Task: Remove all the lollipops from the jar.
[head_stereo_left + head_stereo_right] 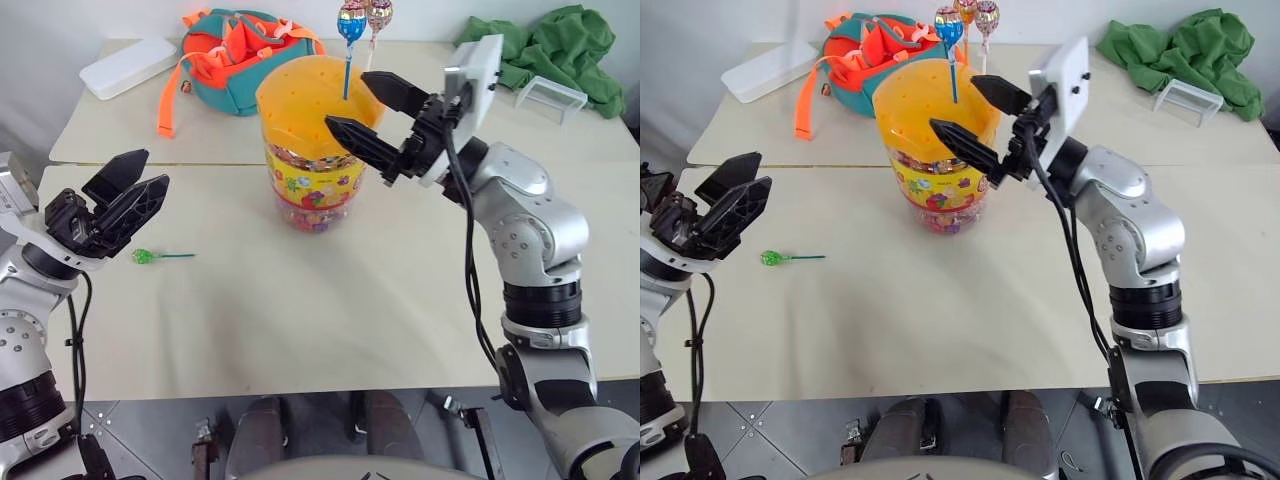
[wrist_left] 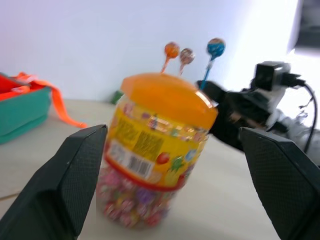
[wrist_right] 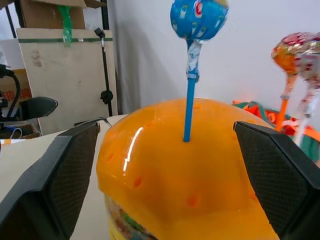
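The jar (image 1: pixel 308 165) stands mid-table, a clear cylinder with a yellow candy label and an orange-yellow holed lid (image 1: pixel 300 100). Three lollipops stand in the lid: blue (image 1: pixel 948 22), orange (image 1: pixel 965 10) and pink (image 1: pixel 986 15). A green lollipop (image 1: pixel 146 257) lies flat on the table, left of the jar. My right gripper (image 1: pixel 348 100) hovers open over the lid's right side. In the right wrist view the blue lollipop's stick (image 3: pixel 188 107) rises between its fingers, untouched. My left gripper (image 1: pixel 148 172) is open and empty, raised above the green lollipop and pointing toward the jar (image 2: pixel 155 150).
At the back of the table lie a white flat box (image 1: pixel 128 66), a teal and orange bag (image 1: pixel 235 55), a green cloth (image 1: pixel 560 50) and a small clear box (image 1: pixel 550 97). A seam between two tabletops (image 1: pixel 200 165) runs behind the jar.
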Tool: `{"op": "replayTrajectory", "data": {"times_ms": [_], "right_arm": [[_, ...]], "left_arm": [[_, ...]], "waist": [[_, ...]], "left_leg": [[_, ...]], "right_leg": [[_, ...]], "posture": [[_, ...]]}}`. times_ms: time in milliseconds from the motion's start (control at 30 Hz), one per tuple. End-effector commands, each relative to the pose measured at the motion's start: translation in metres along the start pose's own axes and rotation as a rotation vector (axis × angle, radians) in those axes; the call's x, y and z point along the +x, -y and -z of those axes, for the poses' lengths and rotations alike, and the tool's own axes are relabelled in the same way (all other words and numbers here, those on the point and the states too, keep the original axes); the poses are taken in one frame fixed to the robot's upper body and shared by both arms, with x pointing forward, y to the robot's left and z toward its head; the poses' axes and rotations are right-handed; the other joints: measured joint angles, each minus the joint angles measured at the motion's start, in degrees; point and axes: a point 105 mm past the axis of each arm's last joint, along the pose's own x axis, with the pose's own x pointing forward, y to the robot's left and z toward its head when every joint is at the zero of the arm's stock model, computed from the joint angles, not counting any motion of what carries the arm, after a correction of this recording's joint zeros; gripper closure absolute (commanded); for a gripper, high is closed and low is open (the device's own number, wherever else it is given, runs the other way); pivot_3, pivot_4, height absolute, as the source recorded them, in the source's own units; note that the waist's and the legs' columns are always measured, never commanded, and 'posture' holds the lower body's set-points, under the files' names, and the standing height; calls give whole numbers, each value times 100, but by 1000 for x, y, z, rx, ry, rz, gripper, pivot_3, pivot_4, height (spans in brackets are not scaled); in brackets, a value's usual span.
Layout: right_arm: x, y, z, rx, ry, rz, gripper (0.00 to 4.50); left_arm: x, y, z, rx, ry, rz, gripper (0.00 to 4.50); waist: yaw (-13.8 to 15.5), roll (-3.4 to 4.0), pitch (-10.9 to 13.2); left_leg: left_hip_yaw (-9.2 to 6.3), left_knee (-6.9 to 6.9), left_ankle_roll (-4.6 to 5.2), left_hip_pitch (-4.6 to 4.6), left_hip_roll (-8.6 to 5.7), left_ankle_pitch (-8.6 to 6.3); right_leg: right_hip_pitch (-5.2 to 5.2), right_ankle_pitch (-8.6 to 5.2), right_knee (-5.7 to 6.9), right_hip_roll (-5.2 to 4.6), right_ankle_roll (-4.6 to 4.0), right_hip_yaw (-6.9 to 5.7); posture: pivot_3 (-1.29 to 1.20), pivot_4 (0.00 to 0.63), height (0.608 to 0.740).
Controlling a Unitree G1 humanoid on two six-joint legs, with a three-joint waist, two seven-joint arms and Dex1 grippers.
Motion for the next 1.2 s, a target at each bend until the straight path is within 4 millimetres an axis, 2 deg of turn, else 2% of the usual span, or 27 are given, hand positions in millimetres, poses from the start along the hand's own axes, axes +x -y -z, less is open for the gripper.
{"op": "replayTrajectory", "data": {"times_ms": [33,267,400,500,567,633,667,733,833,933,1100,1133,1200], "right_arm": [[8,1,-16,-42,48,3,915],[15,1,-20,-34,87,1,3157],[11,10,-33,-22,169,34,4472],[0,17,-53,-40,301,38,4472],[-19,27,-68,-32,381,54,4472],[-38,37,-68,-39,330,76,4472],[-50,44,-59,-62,228,90,4472],[-86,58,-24,-68,-112,128,4472],[-159,73,24,-51,-548,239,4472],[-217,84,56,-121,-819,338,4472],[-278,82,100,-128,-1095,382,4472],[-283,81,105,-120,-1118,382,4472],[-278,73,107,4,-1074,364,4472]], "left_arm": [[5,11,-11,7,55,46,0],[7,15,-6,-24,52,73,0],[10,22,-13,29,122,143,0],[16,23,-11,-1,114,178,0],[19,25,-5,0,72,212,0],[20,27,1,43,20,238,0],[20,27,7,85,-37,249,0],[17,28,19,133,-137,275,0],[11,28,33,219,-236,309,0],[7,28,38,248,-251,327,0],[5,29,45,266,-290,354,0],[6,29,45,268,-287,353,0],[6,29,46,269,-289,352,0]], "waist": [[-10,0,0],[-15,0,0],[-15,0,0],[-13,0,0],[1,0,0],[15,0,0],[35,0,0],[40,0,0],[138,1,0],[131,1,0],[8,6,3],[8,6,3],[-1,7,2]], "left_leg": [[0,8,-1,0,2,0],[10,26,-1,0,9,0],[11,20,-2,0,8,-2],[11,21,-2,-2,9,-2],[11,23,-2,-4,10,-2],[8,27,-1,-6,7,-2],[7,27,0,-7,6,-3],[-2,40,7,-26,5,-8],[-3,42,15,-44,4,-15],[18,42,16,-45,7,-22],[43,71,15,-38,14,-16],[42,72,15,-37,15,-14],[42,76,15,-36,15,-14]], "right_leg": [[0,0,1,2,0,0],[1,0,6,6,0,9],[0,0,5,6,0,8],[-3,0,5,10,0,8],[-2,0,4,12,0,9],[0,1,3,12,1,8],[0,2,3,12,3,9],[-2,3,-10,12,5,1],[-10,3,-27,13,5,-7],[-14,3,-41,13,5,-10],[-12,3,-33,12,3,0],[-8,3,-34,12,2,0],[-9,4,-31,11,1,6]], "posture": [[0,150,740],[0,150,740],[0,150,740],[0,150,740],[0,150,740],[0,150,740],[0,150,740],[0,150,740],[0,150,740],[0,150,740],[0,150,740],[0,150,740],[0,150,740]]}}
